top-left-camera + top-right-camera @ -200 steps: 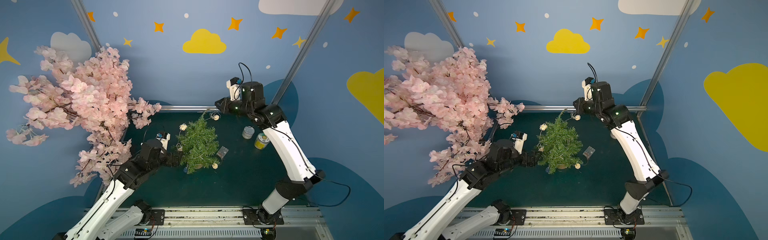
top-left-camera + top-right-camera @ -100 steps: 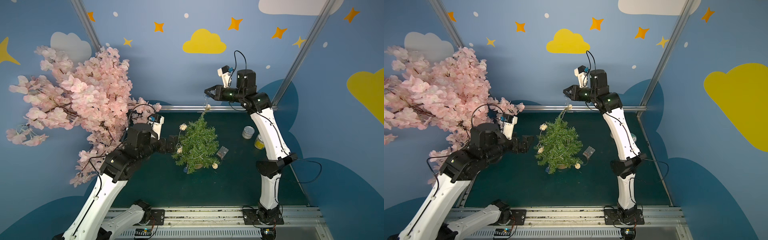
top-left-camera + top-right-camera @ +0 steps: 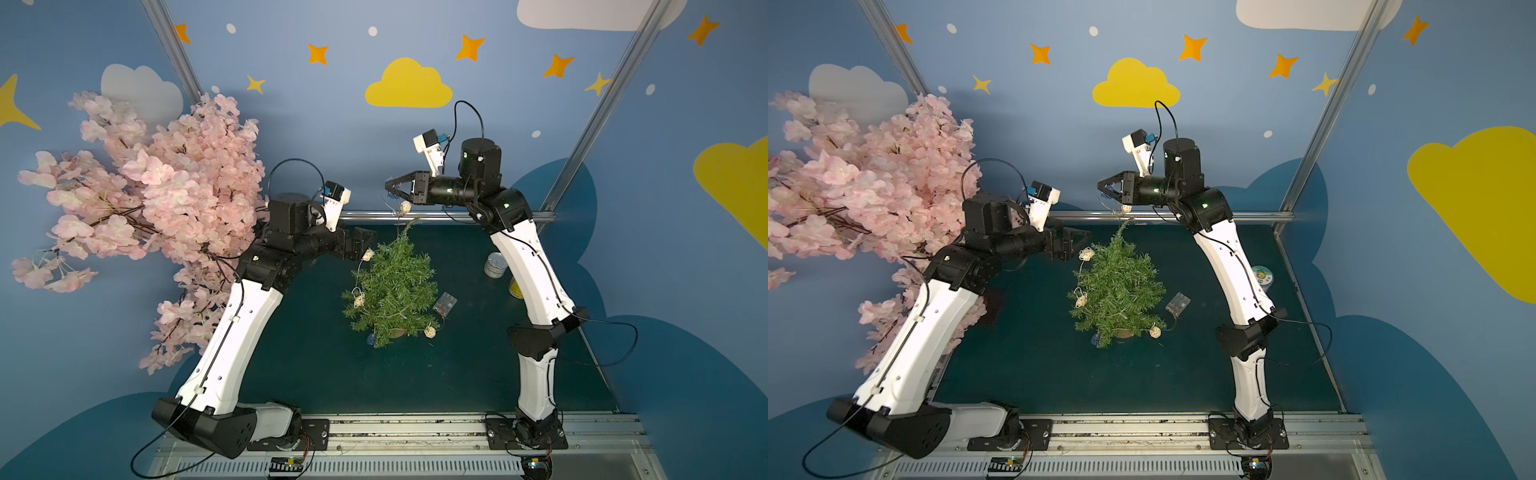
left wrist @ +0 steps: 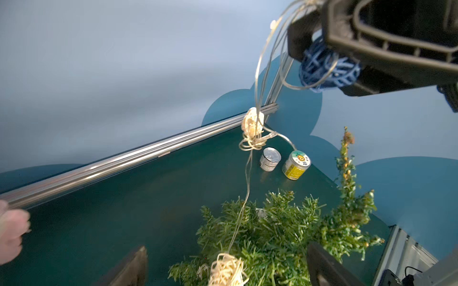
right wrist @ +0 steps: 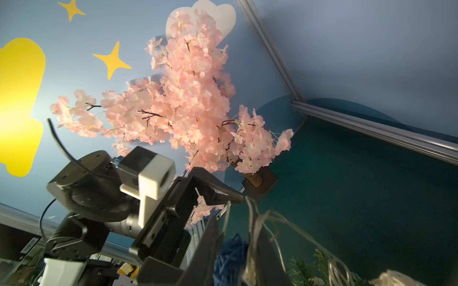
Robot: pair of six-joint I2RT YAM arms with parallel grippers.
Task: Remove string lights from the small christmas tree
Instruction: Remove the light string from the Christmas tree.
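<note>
top views: right gripper (image 3: 390,192) above the tree (image 3: 392,286) tip, jaws nearly closed on the lights (image 3: 404,206). left gripper (image 3: 362,243) spread wide, empty, beside a cream ball at the upper tree. most of the strand lies draped over the needles, box (image 3: 445,302) beside the tree. judged an early stage.
left wrist: the pinch is on a blue ball (image 4: 327,66); wire runs down into the needles. yellow can (image 4: 296,165) label unreadable.
right wrist: blue ball between the jaws.

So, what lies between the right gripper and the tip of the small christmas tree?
Only the string lights: pale wire with one cream ball hangs from the right gripper down to the small christmas tree, clearest in the left wrist view.
</note>
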